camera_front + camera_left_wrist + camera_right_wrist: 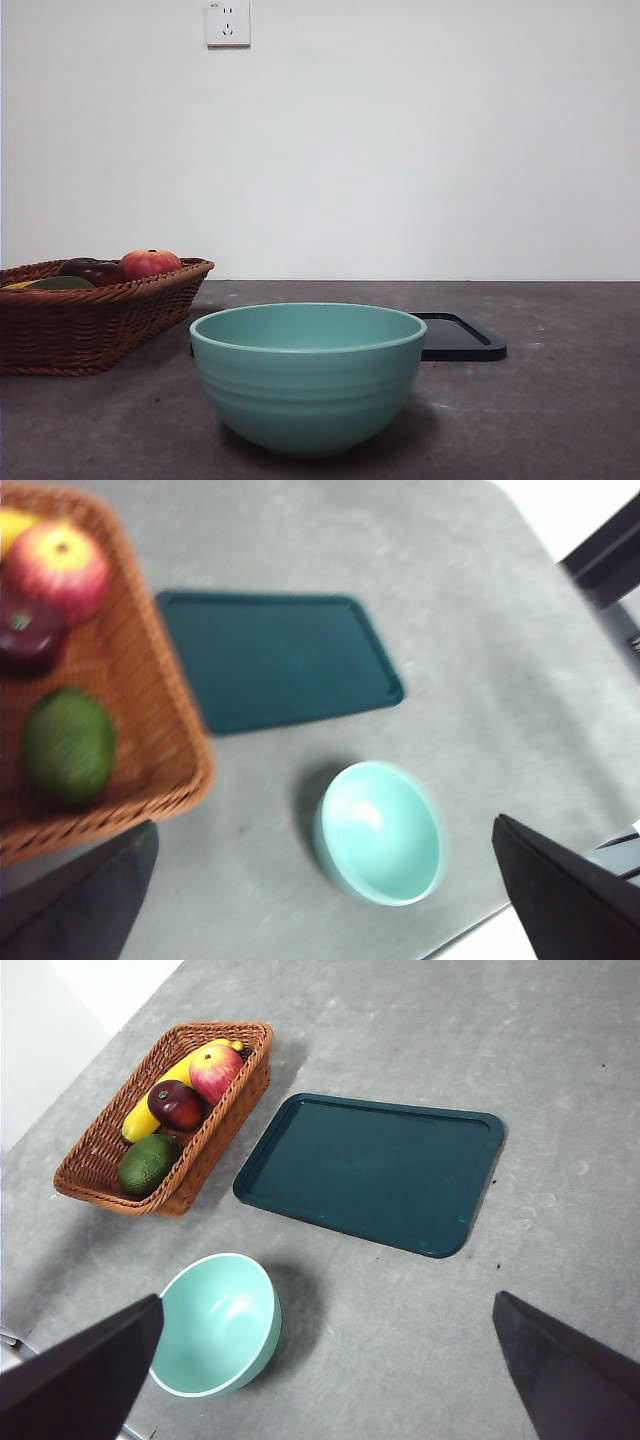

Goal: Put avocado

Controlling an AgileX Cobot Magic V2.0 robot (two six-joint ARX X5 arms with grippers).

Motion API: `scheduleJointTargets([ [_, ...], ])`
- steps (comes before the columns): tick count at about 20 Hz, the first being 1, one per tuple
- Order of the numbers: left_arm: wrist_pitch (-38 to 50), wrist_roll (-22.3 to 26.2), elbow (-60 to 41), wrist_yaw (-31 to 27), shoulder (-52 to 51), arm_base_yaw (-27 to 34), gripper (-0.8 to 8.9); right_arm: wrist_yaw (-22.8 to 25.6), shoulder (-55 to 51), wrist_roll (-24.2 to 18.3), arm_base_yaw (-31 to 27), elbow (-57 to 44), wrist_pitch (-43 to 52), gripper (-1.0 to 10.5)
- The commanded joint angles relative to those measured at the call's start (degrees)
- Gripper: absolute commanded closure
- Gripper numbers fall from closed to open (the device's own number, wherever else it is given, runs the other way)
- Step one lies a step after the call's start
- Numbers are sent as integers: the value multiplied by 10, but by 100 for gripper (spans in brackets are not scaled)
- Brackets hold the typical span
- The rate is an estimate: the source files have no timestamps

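The avocado (68, 745) is dark green and oval and lies in a brown wicker basket (165, 695), at the end nearest the bowl. It also shows in the right wrist view (147, 1163), and as a green sliver over the basket rim in the front view (60, 283). My left gripper (323, 823) is open and empty, high above the table. My right gripper (328, 1297) is open and empty, high above the table. Neither gripper shows in the front view.
The basket also holds a dark purple-red apple (177, 1104), a red-orange round fruit (215, 1070) and a yellow banana (140, 1120). A mint-green bowl (307, 375) stands near the front. A dark flat tray (375, 1170) lies behind it, beside the basket.
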Motion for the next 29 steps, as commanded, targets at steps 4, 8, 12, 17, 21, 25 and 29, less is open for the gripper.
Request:
scheduleJointTargets([
  [4,0,31,12,-104,116,-1,252,-21,3,0,2,10,2,409],
  [8,19,46,22,-149,247,-1,252,-25,3,0,2,10,2,410],
  [12,80,52,24,-180,355,-17,253,-33,3,0,2,10,2,409],
  [17,159,58,30,-219,453,-46,254,-32,3,11,2,10,2,409],
  [21,195,58,30,-225,500,-58,257,-31,3,10,2,10,2,409],
  [25,208,57,30,-226,526,-62,257,-31,3,11,2,10,2,409],
  [29,212,58,30,-252,534,-64,401,-31,3,11,2,10,2,409],
])
